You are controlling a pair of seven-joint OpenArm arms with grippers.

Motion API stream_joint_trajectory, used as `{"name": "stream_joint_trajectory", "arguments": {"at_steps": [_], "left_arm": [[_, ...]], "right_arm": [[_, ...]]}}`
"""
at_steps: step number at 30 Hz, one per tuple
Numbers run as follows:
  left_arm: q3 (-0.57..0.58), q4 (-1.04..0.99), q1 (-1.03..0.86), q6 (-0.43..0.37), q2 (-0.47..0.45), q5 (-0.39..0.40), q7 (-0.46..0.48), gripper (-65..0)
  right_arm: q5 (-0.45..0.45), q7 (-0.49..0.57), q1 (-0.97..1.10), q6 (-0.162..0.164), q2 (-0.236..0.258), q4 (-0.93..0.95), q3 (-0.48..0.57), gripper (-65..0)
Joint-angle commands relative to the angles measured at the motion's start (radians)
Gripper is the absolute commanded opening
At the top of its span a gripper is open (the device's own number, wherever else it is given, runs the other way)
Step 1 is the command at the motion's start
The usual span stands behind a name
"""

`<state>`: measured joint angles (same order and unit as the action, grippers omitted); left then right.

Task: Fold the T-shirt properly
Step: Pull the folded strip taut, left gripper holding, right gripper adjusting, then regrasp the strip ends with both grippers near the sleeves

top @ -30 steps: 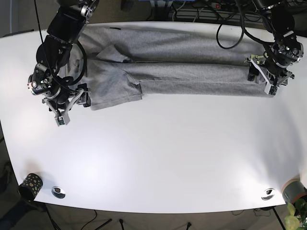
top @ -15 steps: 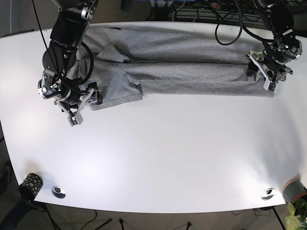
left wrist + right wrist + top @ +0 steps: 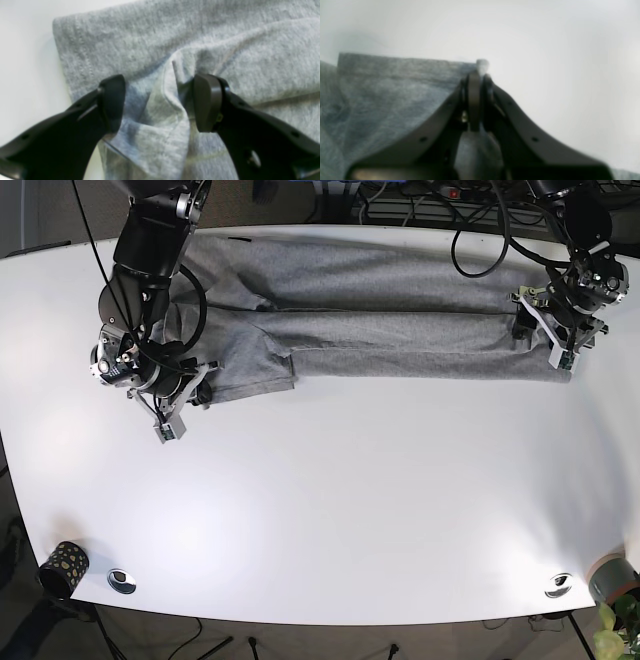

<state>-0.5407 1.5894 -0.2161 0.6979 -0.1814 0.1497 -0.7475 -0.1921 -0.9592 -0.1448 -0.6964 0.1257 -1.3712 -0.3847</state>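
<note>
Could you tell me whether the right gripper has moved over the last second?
Yes. The right gripper has shifted toward the table's middle, onto the T-shirt's edge.

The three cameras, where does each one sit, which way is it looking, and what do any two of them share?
Base: overhead, looking down on the white table and grey T-shirt; both arms show.
Left wrist: on the left arm, looking down past the open left gripper straddling a shirt fold.
Right wrist: on the right arm, looking along the shut right gripper, pinching the shirt's edge.
Shared: all show the T-shirt.
</note>
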Motion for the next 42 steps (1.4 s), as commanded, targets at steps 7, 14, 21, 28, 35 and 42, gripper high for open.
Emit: {"name": "stream_joint_trajectory", "arguments": {"at_steps": [7, 14, 21, 28, 35, 42], "left_arm": [[0.0, -0.044, 0.005, 0.0, -0.013, -0.046, -0.008, -26.0], [0.0, -0.045, 0.005, 0.0, -0.011, -0.049, -0.008, -26.0], [0.0, -0.051, 0.007, 0.0, -0.011, -0.049, -0.008, -26.0], [0.0, -0.053, 0.007, 0.0, -0.014, -0.049, -0.008, -26.0], [0.0, -0.048, 0.007, 0.0, -0.014, -0.049, -0.008, -26.0], [-0.005, -0.044, 0.031, 0.0, -0.011, -0.042, -0.008, -26.0]], "right_arm": [[-0.016, -0.117, 0.055, -0.002, 0.018, -0.291, -0.012, -65.0], [-0.017, -0.195, 0.182, -0.002, -0.011, -0.526, -0.078, -65.0], [-0.017, -0.202, 0.293, -0.002, -0.042, -0.574, -0.129, -65.0], [-0.017, -0.195, 0.365, -0.002, -0.048, -0.569, -0.196, -65.0], [-0.019, -0.194, 0.383, -0.002, -0.053, -0.574, -0.277, -44.7], [-0.251, -0.203, 0.437, -0.002, -0.07, -0.638, -0.307, -11.6]]}}
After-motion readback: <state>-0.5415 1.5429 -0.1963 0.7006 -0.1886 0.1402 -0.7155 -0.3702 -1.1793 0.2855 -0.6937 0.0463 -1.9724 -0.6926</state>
